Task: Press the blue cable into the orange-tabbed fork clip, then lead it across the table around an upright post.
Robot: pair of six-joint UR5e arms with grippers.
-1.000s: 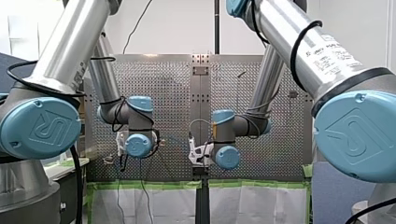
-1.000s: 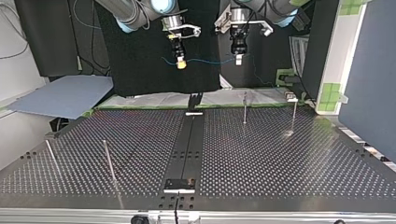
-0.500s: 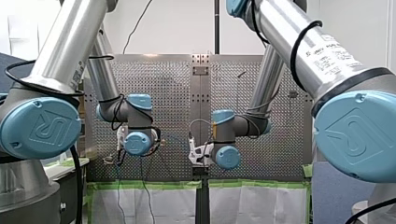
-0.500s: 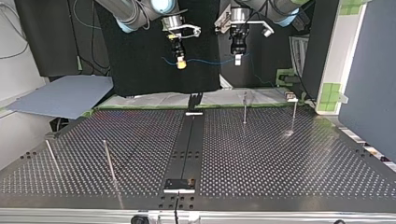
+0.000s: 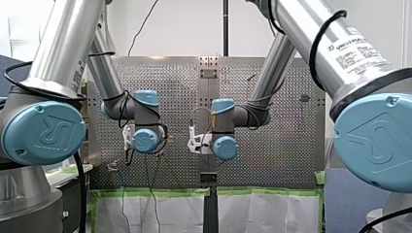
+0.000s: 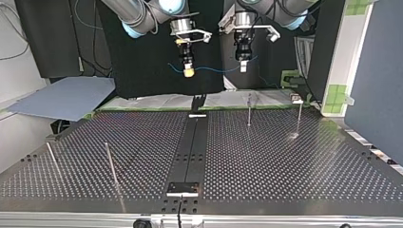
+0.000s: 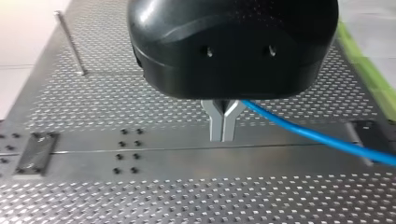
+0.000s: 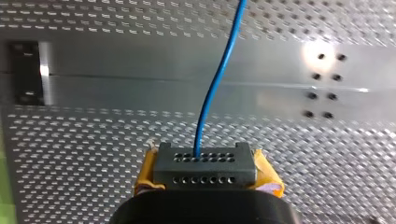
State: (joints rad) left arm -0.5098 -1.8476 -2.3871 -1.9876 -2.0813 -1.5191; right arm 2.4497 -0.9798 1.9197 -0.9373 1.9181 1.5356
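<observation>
Pinching blue cable point(image 7: 306, 132), left gripper point(image 7: 222, 135), right gripper point(image 8: 205, 168).

In the top view, a middle strip point(image 6: 192, 142) runs on the counter point(image 6: 285, 161) from the near edge to the far edge, with a small plate point(image 6: 183, 187) at its near end. The near posts point(image 6: 110, 164) stand left of the strip, the far posts point(image 6: 249, 110) right of it. Above the far edge hang my right claw point(image 6: 188, 72), at the left, and my left claw point(image 6: 243, 66), beside it; the cable point(image 6: 214, 70) runs between them.
</observation>
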